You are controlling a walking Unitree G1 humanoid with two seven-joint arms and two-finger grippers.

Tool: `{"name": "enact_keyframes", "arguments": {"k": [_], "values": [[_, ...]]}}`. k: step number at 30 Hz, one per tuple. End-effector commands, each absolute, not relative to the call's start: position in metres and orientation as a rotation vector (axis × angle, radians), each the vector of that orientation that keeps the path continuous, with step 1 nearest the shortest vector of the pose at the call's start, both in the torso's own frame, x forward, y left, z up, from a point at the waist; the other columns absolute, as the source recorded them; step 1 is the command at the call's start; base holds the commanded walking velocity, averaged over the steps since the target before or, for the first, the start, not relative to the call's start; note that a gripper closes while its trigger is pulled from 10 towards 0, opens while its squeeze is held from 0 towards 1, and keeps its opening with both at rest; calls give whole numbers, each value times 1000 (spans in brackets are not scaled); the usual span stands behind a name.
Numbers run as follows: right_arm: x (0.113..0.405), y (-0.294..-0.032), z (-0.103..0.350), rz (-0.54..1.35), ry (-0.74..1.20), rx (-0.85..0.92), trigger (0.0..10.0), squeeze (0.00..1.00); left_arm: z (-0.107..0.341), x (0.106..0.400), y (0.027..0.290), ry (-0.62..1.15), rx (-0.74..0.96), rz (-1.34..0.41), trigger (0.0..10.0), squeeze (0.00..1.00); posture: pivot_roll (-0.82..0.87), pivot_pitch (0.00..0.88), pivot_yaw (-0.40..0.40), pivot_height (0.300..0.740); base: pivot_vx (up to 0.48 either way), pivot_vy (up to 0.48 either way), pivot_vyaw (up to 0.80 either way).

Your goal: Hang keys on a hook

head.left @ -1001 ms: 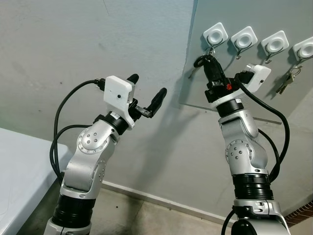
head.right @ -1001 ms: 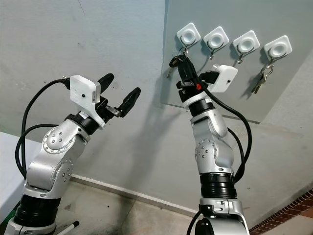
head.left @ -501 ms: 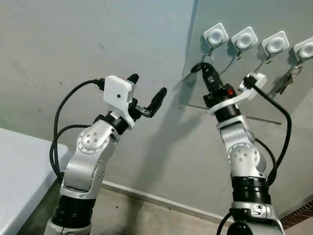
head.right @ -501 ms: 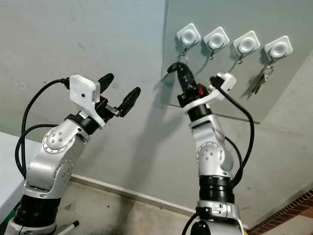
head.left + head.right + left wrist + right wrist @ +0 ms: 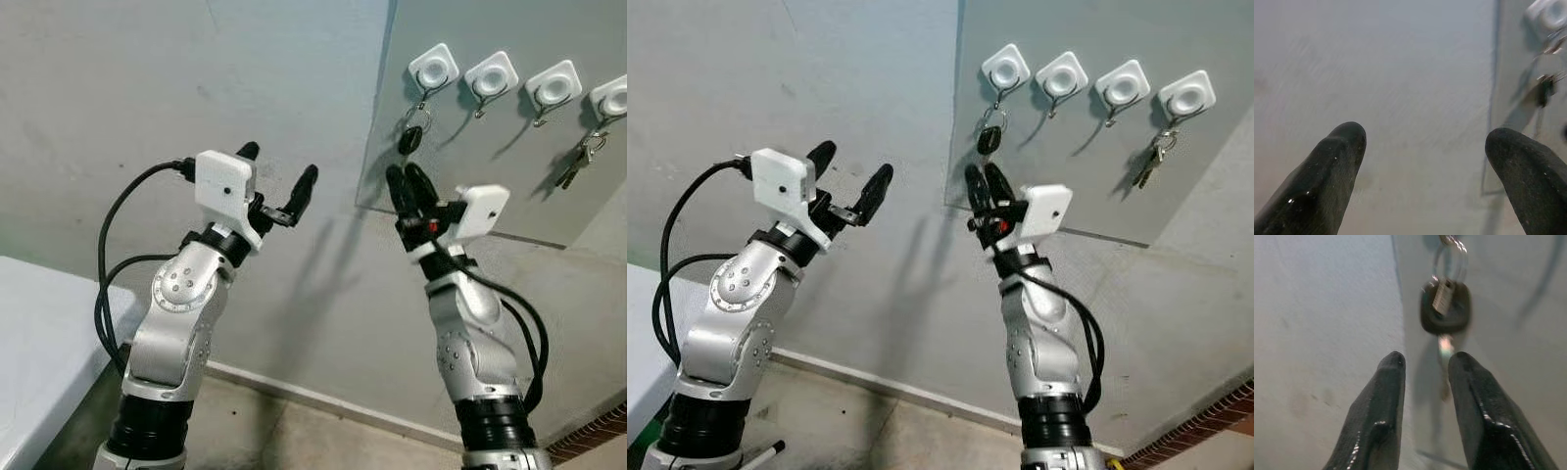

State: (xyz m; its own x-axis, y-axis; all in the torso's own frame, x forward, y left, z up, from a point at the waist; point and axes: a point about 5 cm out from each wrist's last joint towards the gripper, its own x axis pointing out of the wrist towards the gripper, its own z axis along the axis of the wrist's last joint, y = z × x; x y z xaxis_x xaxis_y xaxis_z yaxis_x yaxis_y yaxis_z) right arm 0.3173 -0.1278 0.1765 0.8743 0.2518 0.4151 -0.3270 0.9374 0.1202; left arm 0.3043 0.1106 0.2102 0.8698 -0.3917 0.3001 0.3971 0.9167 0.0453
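A black-headed key [image 5: 412, 138] on a ring hangs from the leftmost white hook [image 5: 432, 69] on the grey wall board [image 5: 509, 147]. My right gripper [image 5: 409, 182] stands just below the key, pointing up, open by a narrow gap and holding nothing. In the right wrist view the key [image 5: 1444, 311] dangles just beyond the two fingertips [image 5: 1392, 363], apart from them. My left gripper [image 5: 277, 164] is raised to the left of the board, wide open and empty, facing bare wall.
Three more white hooks [image 5: 492, 71] run along the board to the right; another bunch of keys [image 5: 578, 162] hangs from the last one. A white surface [image 5: 39, 333] lies at the lower left. Floor and a brick edge [image 5: 598, 436] show below.
My right gripper has let go of the key, dropped down and drawn back from the hook; the key now hangs free. The left gripper has shifted slightly left.
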Motion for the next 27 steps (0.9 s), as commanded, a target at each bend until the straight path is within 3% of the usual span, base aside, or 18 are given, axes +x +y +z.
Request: {"name": "enact_keyframes", "arguments": {"k": [1, 2, 3, 13, 18, 20, 27], "values": [[316, -128, 176, 282, -419, 152, 10000, 1000, 203, 305, 115, -292, -14, -386, 10000, 0, -15, 0, -8, 740, 0, 0, 0], [315, -129, 174, 277, -417, 144, 10000, 1000, 201, 305, 115, -290, -14, -383, 10000, 0, -15, 0, -8, 740, 0, 0, 0], [310, -135, 165, 222, -409, 112, 10000, 0, 184, 303, 119, -253, -20, -351, 10000, 0, -18, 0, -8, 740, 0, 0, 0], [293, -160, 107, 77, -219, 77, 10000, 0, 104, 301, 151, -32, 96, -168, 10000, 0, -31, 0, -4, 740, 0, 0, 0], [275, -171, 42, 52, 37, 32, 10000, 0, 49, 291, 169, 148, 121, -96, 10000, 0, -39, 0, 3, 740, 0, 0, 0], [270, -173, 30, 54, 94, 15, 10000, 0, 41, 289, 170, 167, 163, -96, 10000, 0, -36, 0, 3, 740, 0, 0, 0], [230, -179, -36, 83, 457, -36, 10000, 0, -20, 262, 168, 477, 104, -131, 10000, 0, -43, 0, 7, 740, 0, 0, 0]]}}
